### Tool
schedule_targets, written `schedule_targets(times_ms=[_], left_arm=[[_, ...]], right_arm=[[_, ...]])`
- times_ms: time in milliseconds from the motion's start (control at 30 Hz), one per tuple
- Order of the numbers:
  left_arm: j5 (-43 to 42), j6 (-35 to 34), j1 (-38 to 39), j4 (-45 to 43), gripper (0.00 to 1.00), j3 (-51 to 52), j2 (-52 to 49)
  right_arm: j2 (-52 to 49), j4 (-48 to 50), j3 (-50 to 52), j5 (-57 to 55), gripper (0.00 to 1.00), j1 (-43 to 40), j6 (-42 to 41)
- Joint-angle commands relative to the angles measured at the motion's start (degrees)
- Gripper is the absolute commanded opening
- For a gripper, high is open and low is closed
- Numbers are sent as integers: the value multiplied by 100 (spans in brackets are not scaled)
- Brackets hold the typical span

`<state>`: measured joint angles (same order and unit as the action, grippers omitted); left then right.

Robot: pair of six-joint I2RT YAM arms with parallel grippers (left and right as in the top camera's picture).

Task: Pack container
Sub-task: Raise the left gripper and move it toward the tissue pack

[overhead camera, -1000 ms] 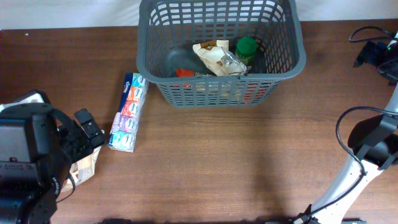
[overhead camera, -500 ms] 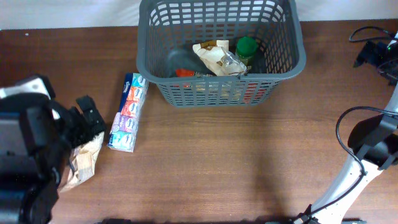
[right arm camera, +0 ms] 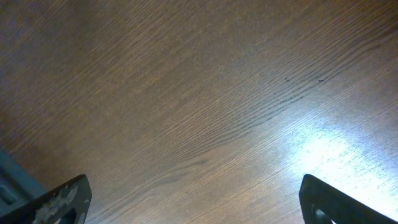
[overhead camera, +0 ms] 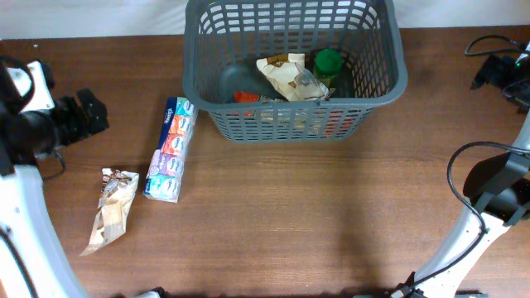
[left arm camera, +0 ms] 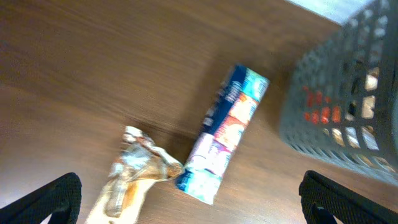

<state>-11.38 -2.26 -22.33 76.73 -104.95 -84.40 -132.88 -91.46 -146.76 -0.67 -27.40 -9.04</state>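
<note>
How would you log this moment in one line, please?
left gripper: open, empty | right gripper: open, empty | basket: partly packed | tissue pack, crumpled packet: on table left of basket

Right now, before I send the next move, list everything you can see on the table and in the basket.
basket: 1, dark grey, far centre of table
bag: 1, beige, crumpled, in basket
bottle: 1, green cap, in basket, right of bag
red item: 1, red, basket floor, mostly hidden
tissue pack: 1, blue and multicoloured, on table left of basket
wrapper: 1, tan, crumpled, left of tissue pack
table: 1, brown wood
cable: 1, black, far right corner
left tool: 1, black, open, empty, left edge
right tool: 1, black, open, empty, over bare table
</note>
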Motion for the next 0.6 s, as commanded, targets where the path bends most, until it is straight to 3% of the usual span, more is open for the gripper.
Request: schedule_targets(times_ms=[0, 233, 567], left_arm=[[-1279, 988, -179, 72, 99, -15, -629], [-470, 1357, 37, 61, 99, -15, -1587], [-750, 2159, 363, 15, 100, -15, -2345]], right_arm=[[26, 0, 24, -92, 99, 0, -26], [26, 0, 24, -92, 99, 0, -26], [26, 0, 24, -92, 99, 0, -26]])
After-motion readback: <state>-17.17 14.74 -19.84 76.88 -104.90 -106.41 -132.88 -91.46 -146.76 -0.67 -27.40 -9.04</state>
